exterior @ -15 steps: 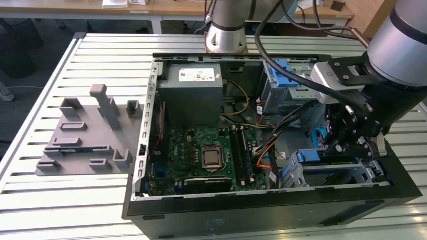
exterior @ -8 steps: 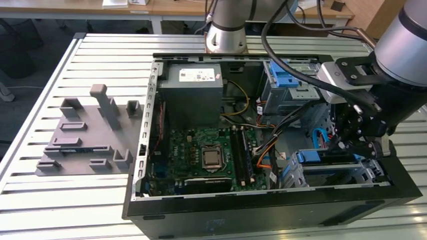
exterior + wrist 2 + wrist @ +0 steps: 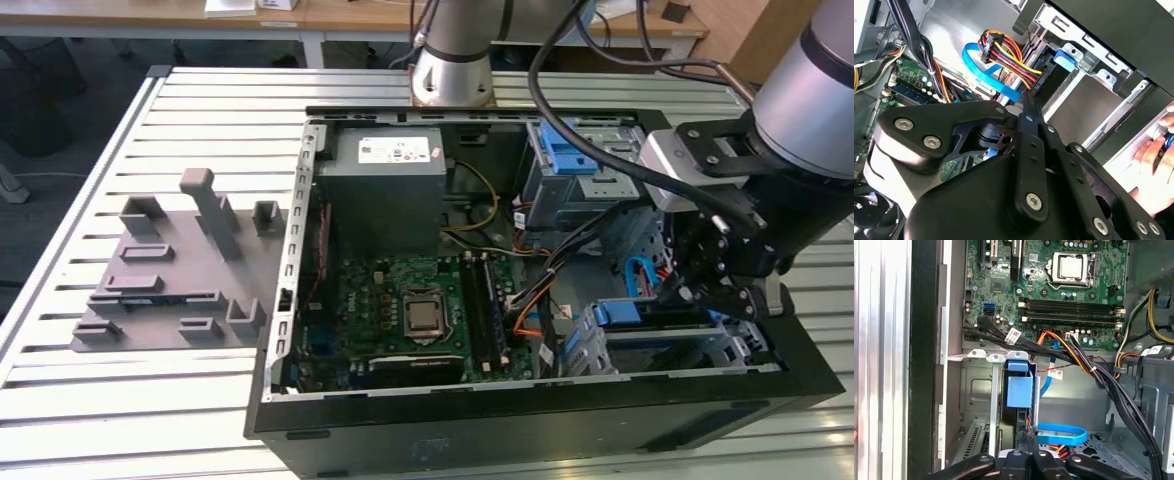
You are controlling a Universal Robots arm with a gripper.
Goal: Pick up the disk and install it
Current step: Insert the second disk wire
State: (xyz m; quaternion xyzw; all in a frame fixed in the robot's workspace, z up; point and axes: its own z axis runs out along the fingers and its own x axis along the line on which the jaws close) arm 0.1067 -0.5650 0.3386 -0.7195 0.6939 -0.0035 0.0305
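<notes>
Here, the disk (image 3: 1018, 390) stood on edge in the drive cage (image 3: 667, 345) at the computer case's (image 3: 534, 420) near right corner, long axis vertical; the gripper (image 3: 703, 290), pressed together, reached down just above it.

The big grey and silver robot arm (image 3: 814, 90) comes in from the exterior view's right and bends down. At its end is the black metal hand (image 3: 707, 290), pointing down low. In both wrist views its two thin black fingers (image 3: 1029, 117) are pressed close together with no gap between them (image 3: 1029, 437). In the second wrist view, a person's hand (image 3: 1154, 155) rests at the edge.
</notes>
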